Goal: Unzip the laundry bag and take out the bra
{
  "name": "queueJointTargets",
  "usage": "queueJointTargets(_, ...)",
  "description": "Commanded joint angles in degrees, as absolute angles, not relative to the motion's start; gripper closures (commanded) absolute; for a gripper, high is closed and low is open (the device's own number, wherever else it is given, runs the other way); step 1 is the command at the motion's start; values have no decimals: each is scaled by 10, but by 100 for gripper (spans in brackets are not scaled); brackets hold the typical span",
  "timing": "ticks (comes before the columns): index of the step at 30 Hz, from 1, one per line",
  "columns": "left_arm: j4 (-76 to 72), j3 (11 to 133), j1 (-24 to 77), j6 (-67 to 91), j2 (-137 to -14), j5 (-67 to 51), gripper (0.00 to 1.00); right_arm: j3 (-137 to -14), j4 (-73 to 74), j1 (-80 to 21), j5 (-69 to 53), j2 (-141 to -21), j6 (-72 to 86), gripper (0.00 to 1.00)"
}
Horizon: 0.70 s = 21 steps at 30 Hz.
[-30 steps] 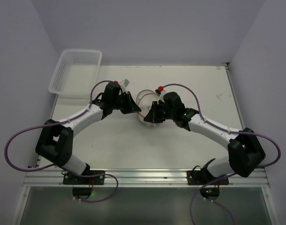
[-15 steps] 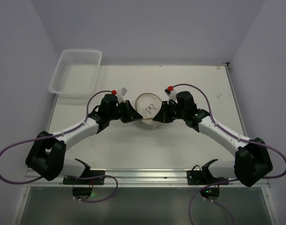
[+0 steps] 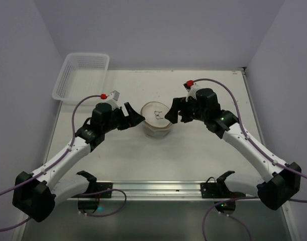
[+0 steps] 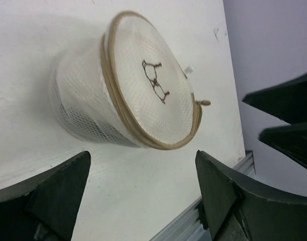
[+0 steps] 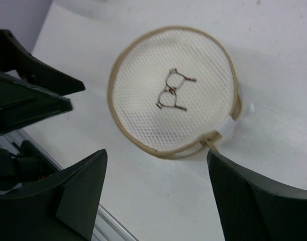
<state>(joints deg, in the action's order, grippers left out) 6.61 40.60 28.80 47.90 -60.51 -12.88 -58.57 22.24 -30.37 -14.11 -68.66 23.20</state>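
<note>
Since the frame a second before, both of my grippers had let go. They had been shut close together at the near rim of the laundry bag [image 3: 157,119], and now they stood drawn back from it with their jaws spread wide. My elbows had also swung outward and down toward the near edge of the table [image 3: 208,150].

My left gripper [image 3: 134,113] hung just off the bag's left side, holding nothing. In its wrist view the two dark fingers [image 4: 58,196] stood far apart at the bottom of the picture, with the bag [image 4: 143,95] ahead of the gap between them and clear of both. My right gripper [image 3: 171,111] sat just off the bag's right side, equally wide and equally empty. Its own camera looked down on the bag [image 5: 176,95] past the parted fingers [image 5: 253,201].

The bag stood on the table between the two grippers, near the middle, with its flat mesh top facing up and the small bra icon [image 5: 173,90] showing. A tan zip band ran round the rim of the top. The lid lay shut as far as I could tell, with the zipper pull [image 5: 212,145] sticking out at the edge. The white lattice basket [image 3: 82,75] sat well apart at the far left corner.
</note>
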Motion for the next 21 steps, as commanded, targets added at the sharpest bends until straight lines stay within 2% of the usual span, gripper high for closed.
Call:
queueJointTargets(1,112,421,237,427,-594,-99,14,-654,242,-336,-71,-671,203,18)
queueJointTargets(7,71,396,195,427,-617,-137,29,-749,270,-390,-33,-743,166,20)
queueJointTargets(10,49,388,194,432,-632,-157,34,-777,258,-415,-23,-785,151,30)
queueJointTargets(15,54,373,193,426,-639,-154,36,-819,258,-460,-3,-857,125,48)
queueJointTargets(21,68,359,192,424,-639,-141,37,-834,250,-489,13,-917,112,56)
